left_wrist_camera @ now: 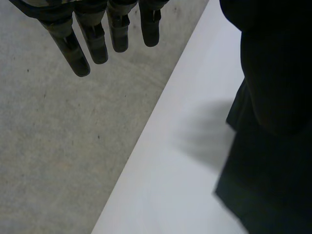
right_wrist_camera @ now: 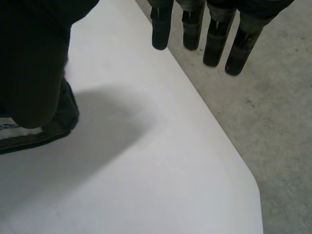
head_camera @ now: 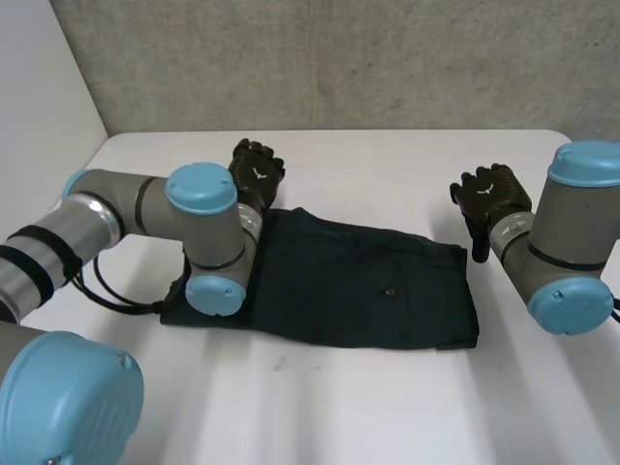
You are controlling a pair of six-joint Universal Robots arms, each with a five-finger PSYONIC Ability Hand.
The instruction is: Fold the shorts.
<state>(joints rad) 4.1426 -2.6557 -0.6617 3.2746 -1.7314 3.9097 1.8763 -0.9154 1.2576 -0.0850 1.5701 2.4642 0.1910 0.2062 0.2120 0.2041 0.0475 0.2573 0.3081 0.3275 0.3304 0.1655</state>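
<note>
The white table [head_camera: 387, 407] stands before a grey concrete wall [head_camera: 339, 58]. The dark shorts [head_camera: 358, 291] lie spread flat across the middle of the table, their long side running from the left edge toward the right edge, with the waistband end nearer the right.

The left arm [head_camera: 145, 208] reaches in from the table's left edge and passes over the left end of the shorts. The right arm [head_camera: 572, 232] comes in from the right edge and stays off the cloth.

The left hand [head_camera: 256, 174] is above the far left corner of the shorts, toward the table's far edge. In its wrist view its fingers [left_wrist_camera: 73, 51] hang straight and released, grasping nothing, and the shorts [left_wrist_camera: 268, 185] lie beside the palm. The right hand [head_camera: 494, 197] is just beyond the far right corner of the shorts. Its fingers [right_wrist_camera: 214, 44] are likewise straight and slack with nothing in them, reaching past the table's edge, and a corner of the shorts [right_wrist_camera: 34, 139] shows beside the thumb.

A small button [head_camera: 389, 292] sits in the right half of the shorts.
</note>
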